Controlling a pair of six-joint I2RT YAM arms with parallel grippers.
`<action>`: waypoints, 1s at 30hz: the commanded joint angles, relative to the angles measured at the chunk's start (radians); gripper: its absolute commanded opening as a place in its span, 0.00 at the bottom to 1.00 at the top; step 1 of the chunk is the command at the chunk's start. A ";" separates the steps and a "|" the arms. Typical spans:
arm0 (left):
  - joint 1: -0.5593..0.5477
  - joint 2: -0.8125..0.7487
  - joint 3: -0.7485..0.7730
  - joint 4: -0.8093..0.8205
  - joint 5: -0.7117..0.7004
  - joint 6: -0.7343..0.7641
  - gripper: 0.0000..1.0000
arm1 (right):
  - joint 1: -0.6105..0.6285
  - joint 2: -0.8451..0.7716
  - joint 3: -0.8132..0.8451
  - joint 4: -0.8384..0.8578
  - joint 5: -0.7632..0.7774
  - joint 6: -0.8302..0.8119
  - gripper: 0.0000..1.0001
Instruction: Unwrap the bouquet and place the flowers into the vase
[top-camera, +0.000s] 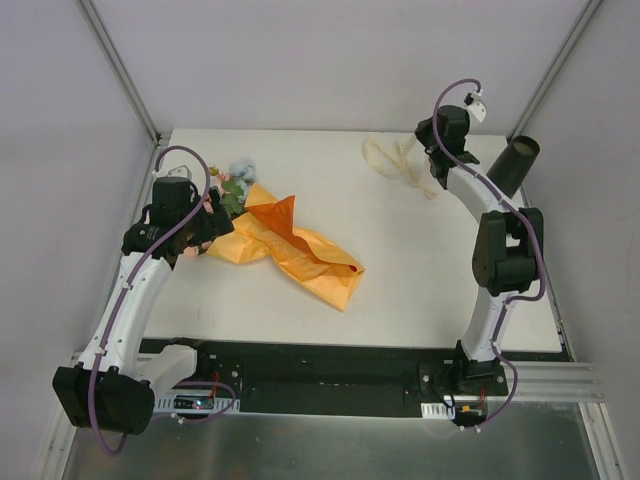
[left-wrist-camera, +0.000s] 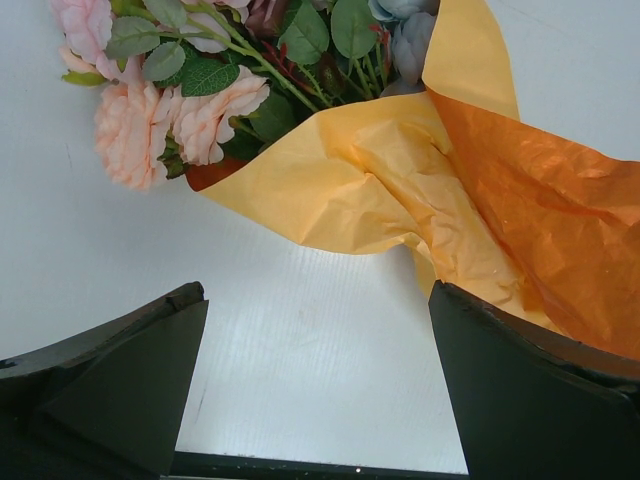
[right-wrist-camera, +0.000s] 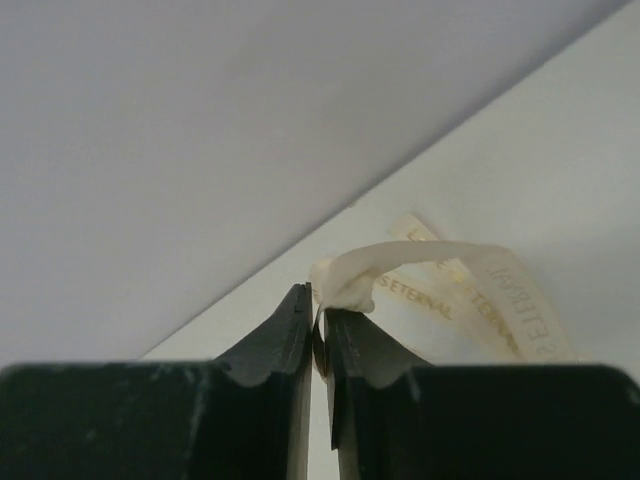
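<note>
The bouquet lies on the table's left half, its orange paper (top-camera: 300, 252) crumpled around the stems. The flowers (top-camera: 232, 185) stick out of the paper's far left end; in the left wrist view pink and peach blooms (left-wrist-camera: 170, 115) with green leaves lie against the paper (left-wrist-camera: 400, 180). My left gripper (top-camera: 208, 226) hovers open just left of the paper, and only bare table shows between its fingers (left-wrist-camera: 318, 295). The cream ribbon (top-camera: 395, 160) lies at the back right. My right gripper (right-wrist-camera: 318, 305) is shut on an end of the ribbon (right-wrist-camera: 440, 265). The dark vase (top-camera: 514, 165) stands at the far right edge.
White walls close in the table on the left, back and right. The right arm's elbow (top-camera: 508, 250) stands near the right edge, just in front of the vase. A black rail (top-camera: 320, 370) runs along the near edge between the arm bases.
</note>
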 joint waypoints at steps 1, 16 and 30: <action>-0.003 0.008 0.007 0.004 -0.008 0.020 0.99 | -0.010 -0.053 -0.028 -0.131 0.094 0.033 0.23; -0.004 0.044 0.008 0.004 0.029 -0.004 0.98 | -0.013 -0.351 -0.137 -0.553 0.017 -0.128 0.66; -0.003 0.034 0.019 -0.030 0.122 -0.046 0.99 | -0.079 -0.201 0.081 -1.018 -0.178 -0.021 0.63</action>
